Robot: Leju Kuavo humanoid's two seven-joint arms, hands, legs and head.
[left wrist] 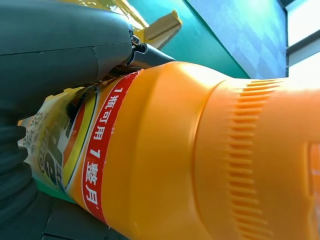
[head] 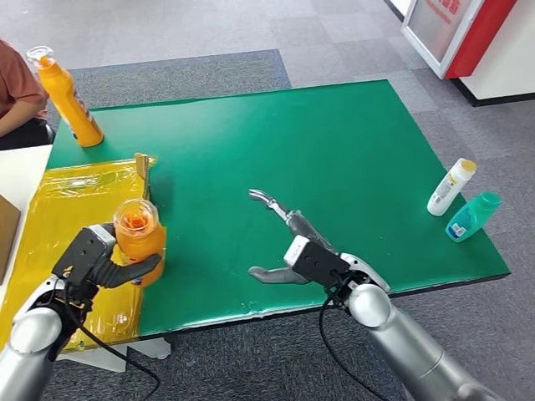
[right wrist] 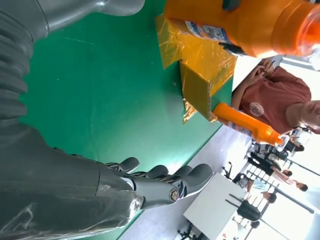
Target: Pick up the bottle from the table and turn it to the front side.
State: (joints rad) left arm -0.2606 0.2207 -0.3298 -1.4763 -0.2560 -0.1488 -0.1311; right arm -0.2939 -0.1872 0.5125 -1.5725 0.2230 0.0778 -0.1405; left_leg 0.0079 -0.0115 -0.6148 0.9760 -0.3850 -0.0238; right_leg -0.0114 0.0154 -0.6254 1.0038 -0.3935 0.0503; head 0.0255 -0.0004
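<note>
A red band on the label of the orange bottle (left wrist: 158, 150) reads "1瓶可用1整月" in white characters; the other print on that label is too blurred to read.

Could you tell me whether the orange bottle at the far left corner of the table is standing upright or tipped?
Upright: the far orange bottle stands with its cap up, its base on the green table.

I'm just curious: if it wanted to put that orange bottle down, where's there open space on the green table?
The wide middle of the green mat, between the right hand and the two small bottles, is bare. The left edge is crowded: yellow box, second orange bottle.
</note>
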